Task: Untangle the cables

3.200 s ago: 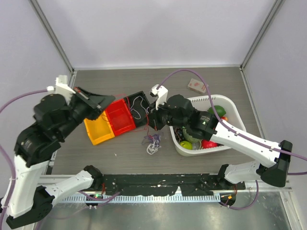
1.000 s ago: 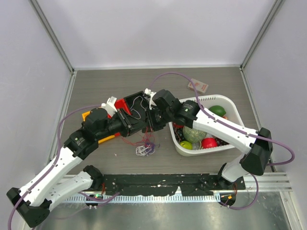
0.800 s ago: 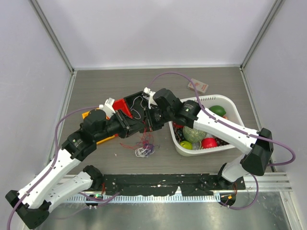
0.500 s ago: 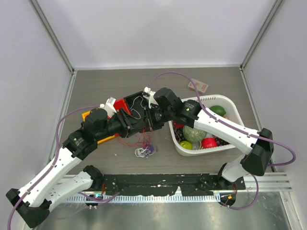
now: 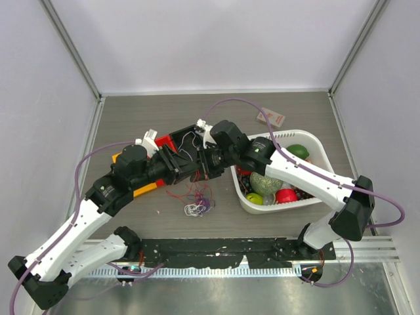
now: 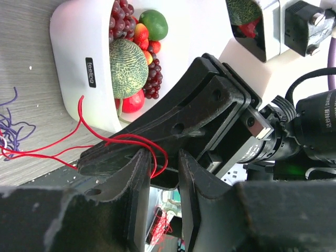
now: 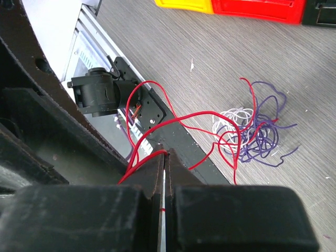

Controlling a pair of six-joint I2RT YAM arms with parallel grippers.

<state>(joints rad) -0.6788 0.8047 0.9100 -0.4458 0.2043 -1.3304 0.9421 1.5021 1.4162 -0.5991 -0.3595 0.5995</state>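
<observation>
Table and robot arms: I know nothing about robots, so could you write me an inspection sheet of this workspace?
Surface: grey wood-grain table.
Job's things: tangle of white, purple and red cords on the table; one red cord lifted out of it.
Clutter: white fruit basket, coloured bins, small box.
Grippers: right gripper shut on the red cord; left gripper open around a loop of it.
Cables: purple hoses along both arms.
Surroundings: pale walls, metal frame.

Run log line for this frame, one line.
right gripper: shut on red cable | left gripper: open around red cable | tangle: on table, red cable runs into it
</observation>
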